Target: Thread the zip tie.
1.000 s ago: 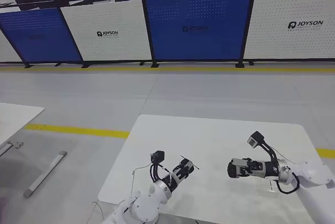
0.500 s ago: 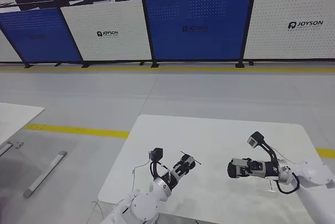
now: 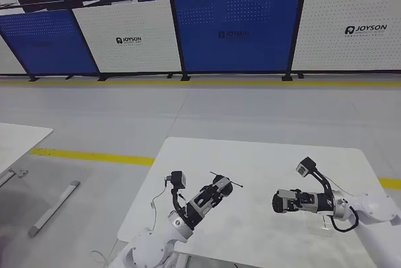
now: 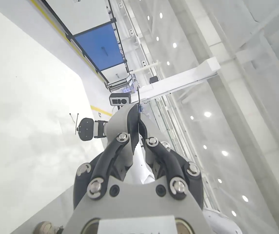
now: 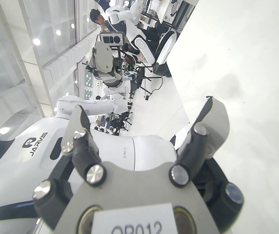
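Item under inspection: the zip tie (image 3: 215,175), a thin black strip held above the table (image 3: 267,157), clear of its surface and lying crosswise in the left gripper (image 3: 221,185). The left wrist view confirms that this gripper's fingers are pressed together on the strip, with a short length standing out beyond the tips. Which end is the head and which the tail cannot be told. The right gripper (image 3: 276,202) hangs over the table well apart from the left one and faces it, its fingers spread with nothing between them. Assessment: threading has not begun, and the step in hand is bringing the free end to the head. To do it well, the right gripper should take the free end close to its tip so that the strip cannot flex away. It should then line the tip square with the slot before pushing. The left grip should be firm, since any twist in the pads would misalign the slot. Approach slowly, because the strip is slender and likely bends readily.
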